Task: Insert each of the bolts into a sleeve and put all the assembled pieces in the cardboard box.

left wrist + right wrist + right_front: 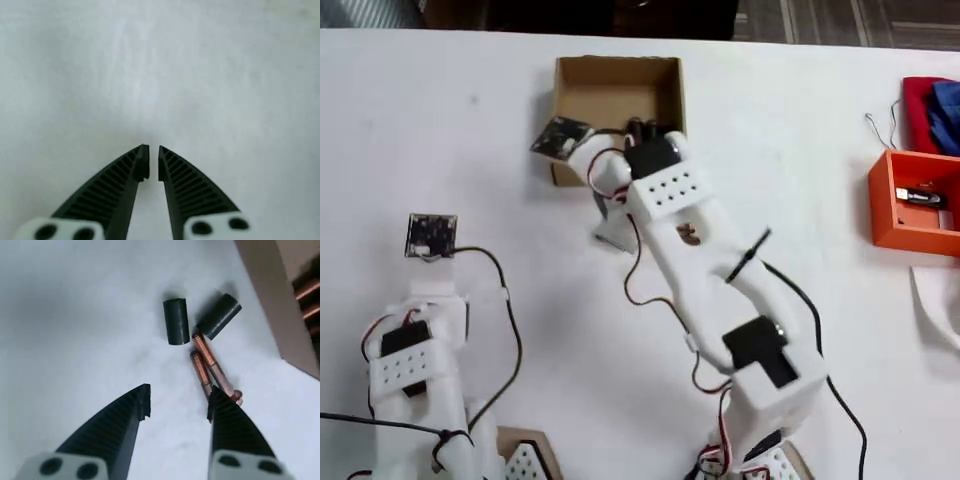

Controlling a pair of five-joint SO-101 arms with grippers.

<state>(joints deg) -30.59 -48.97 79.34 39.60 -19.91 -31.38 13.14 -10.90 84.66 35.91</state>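
Cardboard box (616,64) first: it sits open-topped on the white table (160,60), and over its brown wall, from my right wrist, I catch copper-coloured rods (306,292) lying inside, at least 2 of them, though I can't tell from here whether they wear sleeves. Far off to the side of the cardboard box, at the table's edge, is an orange tray (885,215) holding 1 small black-and-silver object (918,196), too small to identify. Now the loose parts, all just outside the cardboard box, close to its wall: 2 black sleeves, the first sleeve (176,321) lying flat farther from the box wall, the second sleeve (218,316) tilted and nearer that wall. Touching or almost touching the second sleeve's end is the long bolt (212,365), copper and threaded, and the short bolt (201,372) lies right alongside it on the side away from the box. My right gripper (178,395) hangs over this cluster with fingers spread wide apart, nothing between them. The finger on the box side sits over the lower end of the short bolt, and the sleeves lie beyond my fingertips. My left gripper (152,152) is well away from the cardboard box, over bare table, its 2 fingers drawn almost together with a thin slit between the tips, holding nothing.
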